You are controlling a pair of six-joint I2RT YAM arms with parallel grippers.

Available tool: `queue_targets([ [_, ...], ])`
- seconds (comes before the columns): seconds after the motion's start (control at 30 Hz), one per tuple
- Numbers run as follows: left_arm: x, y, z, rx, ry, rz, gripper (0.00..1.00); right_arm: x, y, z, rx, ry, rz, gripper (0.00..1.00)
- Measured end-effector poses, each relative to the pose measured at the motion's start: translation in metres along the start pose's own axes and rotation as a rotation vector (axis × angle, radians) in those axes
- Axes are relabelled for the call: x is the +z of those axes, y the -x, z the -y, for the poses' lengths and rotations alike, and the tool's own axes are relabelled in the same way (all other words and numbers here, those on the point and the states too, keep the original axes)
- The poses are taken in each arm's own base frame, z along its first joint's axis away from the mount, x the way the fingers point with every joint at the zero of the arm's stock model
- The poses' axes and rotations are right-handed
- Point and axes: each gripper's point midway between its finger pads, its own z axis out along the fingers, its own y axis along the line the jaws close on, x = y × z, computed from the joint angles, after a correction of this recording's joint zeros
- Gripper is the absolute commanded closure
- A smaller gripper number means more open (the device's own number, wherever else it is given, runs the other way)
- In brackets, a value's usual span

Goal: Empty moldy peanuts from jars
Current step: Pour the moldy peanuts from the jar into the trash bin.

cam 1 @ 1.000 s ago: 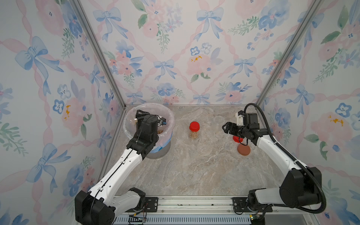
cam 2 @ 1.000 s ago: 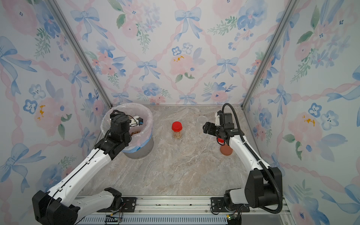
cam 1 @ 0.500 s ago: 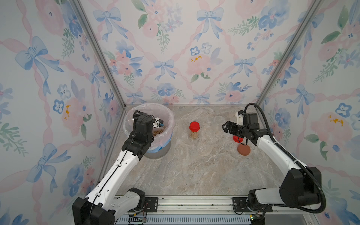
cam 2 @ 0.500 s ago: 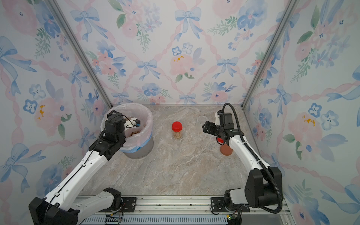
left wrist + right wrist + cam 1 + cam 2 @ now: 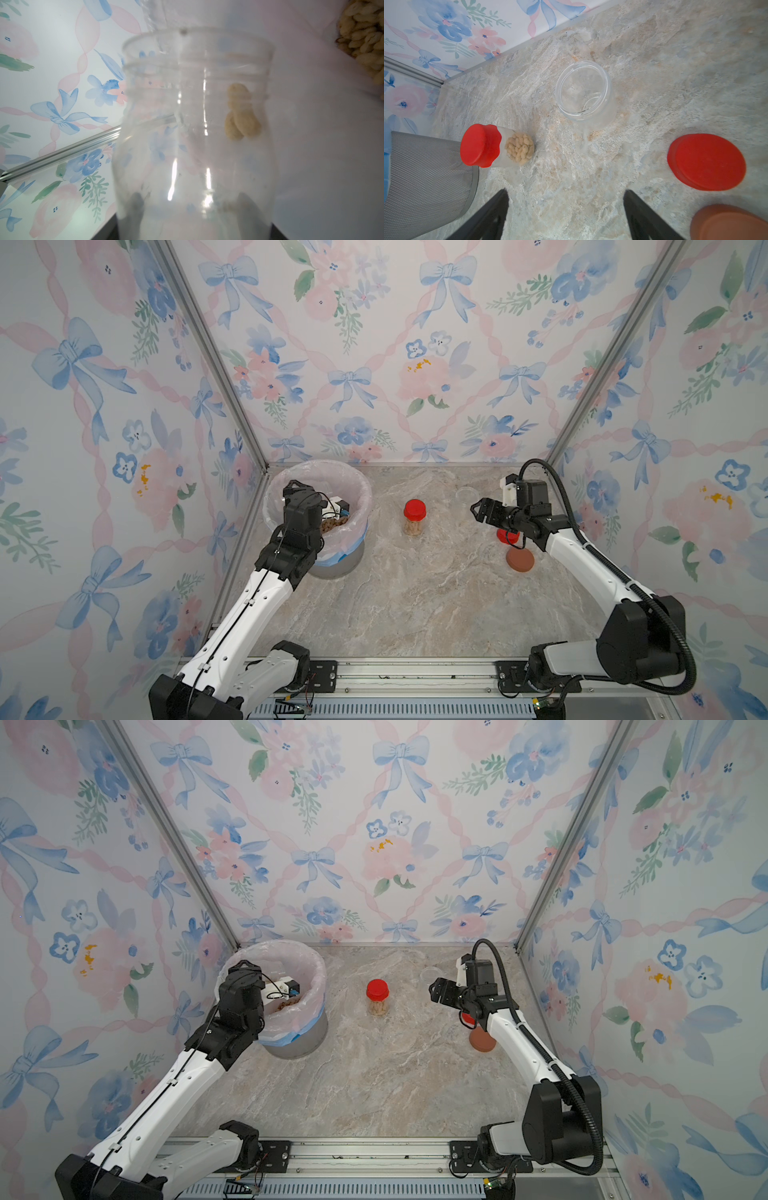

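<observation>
In both top views the capped jar point(image 5: 414, 518) point(image 5: 377, 999) stood upright mid-table, red lid up. Peanuts point(image 5: 332, 524) lay in the bin point(image 5: 360, 493), and the right gripper point(image 5: 478, 510) hung spread, holding nothing.

In the left wrist view the left gripper point(image 5: 190, 199) pinched a clear jar point(image 5: 195, 124). Its long axis ran away from the camera, with the mouth at the far end and a few peanuts at its neck.

In the right wrist view an open jar point(image 5: 585, 93) stood mouth up, near a loose red lid point(image 5: 707, 162).
</observation>
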Motion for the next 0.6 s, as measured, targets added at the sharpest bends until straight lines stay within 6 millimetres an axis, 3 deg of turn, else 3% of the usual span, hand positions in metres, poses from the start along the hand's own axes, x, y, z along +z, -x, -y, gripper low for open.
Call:
queue_targets([
  [0.03, 0.001, -0.003, 0.000, 0.009, 0.000, -0.005, 1.00, 0.000, 0.000, 0.000, -0.001, 0.001, 0.000, 0.11],
  [0.1, -0.001, -0.008, -0.001, 0.013, -0.003, -0.032, 0.90, 0.000, 0.000, 0.000, 0.000, 0.001, 0.000, 0.11],
  [0.2, -0.006, -0.003, -0.009, 0.009, 0.020, 0.001, 0.94, 0.001, -0.001, -0.001, -0.001, 0.002, -0.002, 0.11],
  [0.27, -0.004, -0.016, -0.010, 0.004, 0.019, -0.031, 0.97, 0.001, -0.001, -0.001, -0.003, 0.002, -0.003, 0.11],
  [0.33, -0.003, -0.022, -0.010, 0.007, 0.017, -0.054, 0.91, 0.001, -0.002, -0.003, -0.005, 0.005, -0.005, 0.11],
  [0.4, -0.003, -0.018, -0.015, -0.004, 0.027, -0.034, 1.00, 0.001, -0.002, -0.005, -0.008, 0.008, -0.006, 0.11],
  [0.47, -0.003, -0.016, -0.015, -0.009, 0.030, -0.032, 0.92, 0.000, -0.001, -0.007, -0.011, 0.012, -0.003, 0.11],
  [0.53, 0.000, -0.015, -0.015, -0.027, 0.030, -0.009, 1.00, 0.000, 0.001, -0.009, -0.015, 0.015, 0.001, 0.11],
  [0.6, 0.001, -0.017, -0.012, -0.021, 0.028, -0.029, 0.98, 0.000, 0.000, -0.010, -0.016, 0.017, -0.001, 0.11],
])
